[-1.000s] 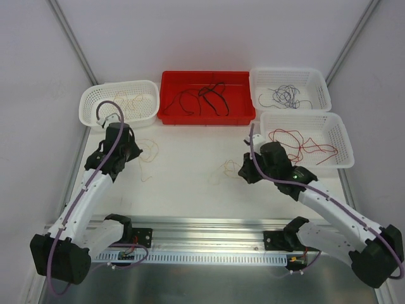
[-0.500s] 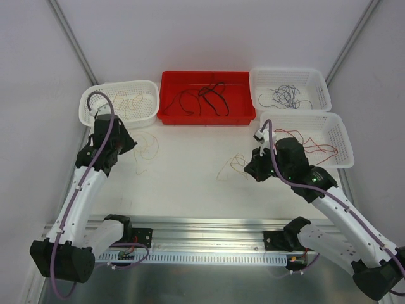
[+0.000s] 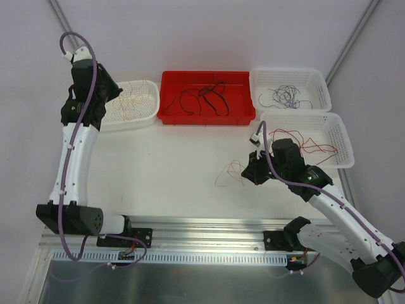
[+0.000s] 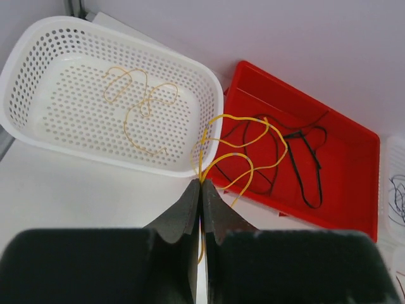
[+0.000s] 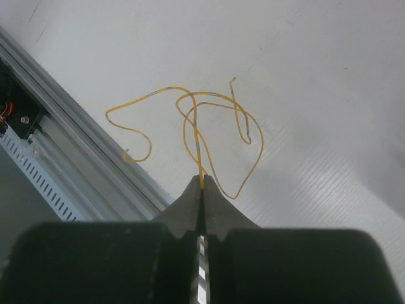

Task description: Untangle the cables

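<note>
My left gripper (image 3: pixel 106 95) is raised at the near right corner of the left white basket (image 3: pixel 147 114), shut on a yellow cable (image 4: pixel 243 142) whose loops hang in front of the basket and red tray. Another yellow cable (image 4: pixel 142 104) lies in that basket (image 4: pixel 50 101). My right gripper (image 3: pixel 250 171) is low over the table, shut on a second yellow cable (image 3: pixel 229 172) that curls out from its tips (image 5: pixel 190 114). The fingertips (image 4: pixel 190 202) (image 5: pixel 190 196) press together in both wrist views.
The red tray (image 3: pixel 171 117) at the back holds black cables (image 3: pixel 212 95). The far right white basket (image 3: pixel 319 82) holds dark purple-blue cables (image 3: pixel 285 95). The near right basket (image 3: pixel 342 155) holds red cables (image 3: pixel 300 142). A metal rail (image 3: pixel 202 228) runs along the near edge.
My left arm has risen and swung back-left from the table to the left basket, carrying its yellow cable. My right gripper has shifted slightly with the other yellow cable; the two cables are apart.
</note>
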Motion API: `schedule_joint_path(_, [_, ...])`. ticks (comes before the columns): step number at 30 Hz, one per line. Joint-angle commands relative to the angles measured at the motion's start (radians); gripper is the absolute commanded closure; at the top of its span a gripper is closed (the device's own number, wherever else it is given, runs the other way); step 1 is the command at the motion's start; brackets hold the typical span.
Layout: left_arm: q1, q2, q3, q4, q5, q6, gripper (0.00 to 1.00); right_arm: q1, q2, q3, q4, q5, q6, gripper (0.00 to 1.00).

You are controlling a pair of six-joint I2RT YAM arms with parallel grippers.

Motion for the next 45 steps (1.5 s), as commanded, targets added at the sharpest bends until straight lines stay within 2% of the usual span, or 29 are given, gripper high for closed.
schedule_joint_path(1, [0.056,0.128,0.121,0.004,-0.018,0.037,1.0,-0.002,0.0,0.014,0.001,-0.042,0.002,0.99])
schedule_joint_path(9, [0.165,0.513,0.319,0.007,0.042,0.069,1.0,0.0,0.014,0.062,-0.049,-0.051,-0.01,0.99])
schedule_joint_path(12, [0.211,0.66,0.379,0.006,0.079,0.046,0.97,-0.002,0.03,0.079,-0.057,-0.054,-0.012,0.99])
schedule_joint_path(16, [0.256,0.78,0.436,0.006,0.163,-0.014,0.73,-0.002,0.067,0.091,-0.059,-0.057,-0.012,0.99])
schedule_joint_path(17, [0.262,0.8,0.447,0.007,0.165,-0.015,0.61,0.0,0.073,0.094,-0.054,-0.058,-0.01,0.99])
schedule_joint_path(19, [0.263,0.806,0.448,0.009,0.157,-0.015,0.47,-0.002,0.084,0.096,-0.048,-0.068,-0.01,0.99])
schedule_joint_path(20, [0.263,0.797,0.444,0.007,0.151,-0.014,0.34,-0.002,0.087,0.097,-0.042,-0.072,-0.008,0.99])
schedule_joint_path(23, [0.263,0.751,0.415,0.007,0.159,-0.006,0.18,0.0,0.093,0.097,-0.032,-0.074,-0.007,0.99])
schedule_joint_path(24, [0.263,0.734,0.405,0.007,0.165,-0.004,0.1,-0.002,0.096,0.097,-0.031,-0.077,-0.007,0.99])
schedule_joint_path(26, [0.263,0.682,0.366,0.007,0.188,0.0,0.05,0.0,0.093,0.097,-0.026,-0.083,-0.004,0.99])
schedule_joint_path(30, [0.259,0.581,0.258,0.007,0.237,-0.017,0.04,0.003,0.069,0.088,-0.02,-0.086,0.007,0.98])
schedule_joint_path(36, [0.254,0.45,0.051,0.007,0.177,-0.075,0.12,0.007,0.0,0.061,-0.02,-0.084,0.028,0.98])
schedule_joint_path(45, [0.251,0.577,0.1,0.006,0.134,-0.073,0.28,0.012,-0.032,0.033,-0.032,-0.075,0.036,0.98])
